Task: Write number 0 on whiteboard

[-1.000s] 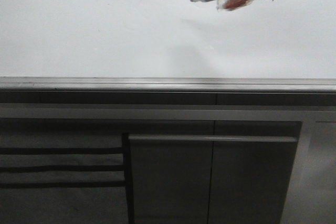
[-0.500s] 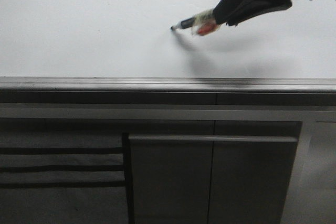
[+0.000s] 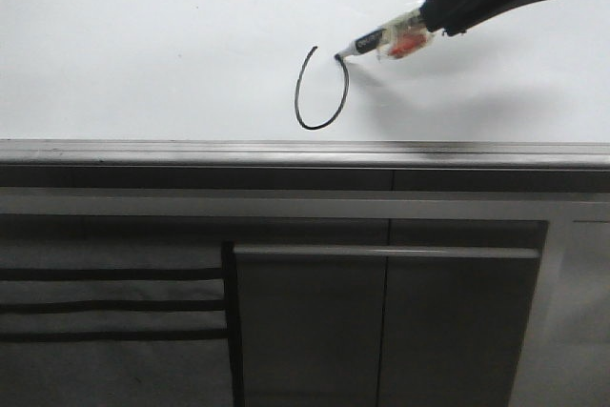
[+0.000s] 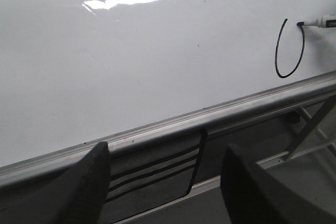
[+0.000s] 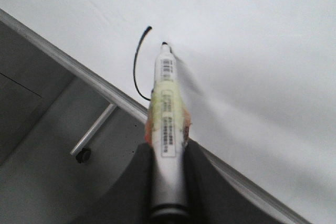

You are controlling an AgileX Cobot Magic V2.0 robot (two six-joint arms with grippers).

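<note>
Starting at the far left, the left gripper waits raised and idle above the table top, its 2 dark fingers spread wide with nothing between them, which suits an arm that has no part in the writing and keeps out of the way while its wrist camera looks across the surface. Beyond it the whiteboard stands as a glossy white plane with glare near its top, closed off along its lower side by the grey edge rail, with dark cabinet panels beneath. Moving right, the number 0 sits on the lower part of the board just above the rail, a thin black oval that is taller than wide; its left side, bottom and right side are drawn, but a gap remains at the top between the starting stroke and the pen. At that gap the marker has its tip touching the board at the upper right of the curve, held at a slant so the nib meets the surface while the arm stays clear of the ink. Farthest right, the right gripper pinches the marker barrel firmly between its 2 fingers, gripping behind a taped section. By my judgement only a short closing stroke up and leftward is left, and overshooting it would leave a tail.
</note>
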